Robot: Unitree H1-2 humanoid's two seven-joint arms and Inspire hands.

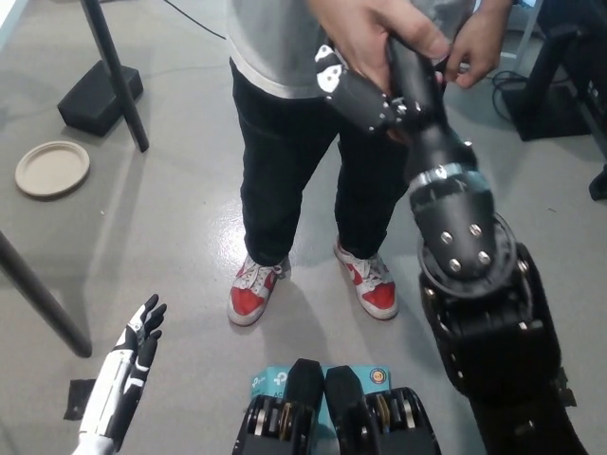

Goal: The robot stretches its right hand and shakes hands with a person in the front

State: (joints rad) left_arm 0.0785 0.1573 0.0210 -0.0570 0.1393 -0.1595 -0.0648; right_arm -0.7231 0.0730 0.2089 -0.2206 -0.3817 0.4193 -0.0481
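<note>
A person (313,142) in a grey shirt, black trousers and red-and-white shoes stands right in front of me. My black right hand (379,90) is stretched up and forward, and the person's hand (375,28) is wrapped over it from above. My right hand is open; its fingers (346,85) stick out to the left below the person's grip. The person's other hand (477,43) hangs by the hip. My white left hand (133,355) rests low at the lower left, open, holding nothing.
A round beige plate (52,169) lies on the grey floor at the left. A black pole (112,71) and a black block (100,95) stand at the upper left, another dark leg (38,303) at the far left. Dark equipment (564,66) fills the upper right.
</note>
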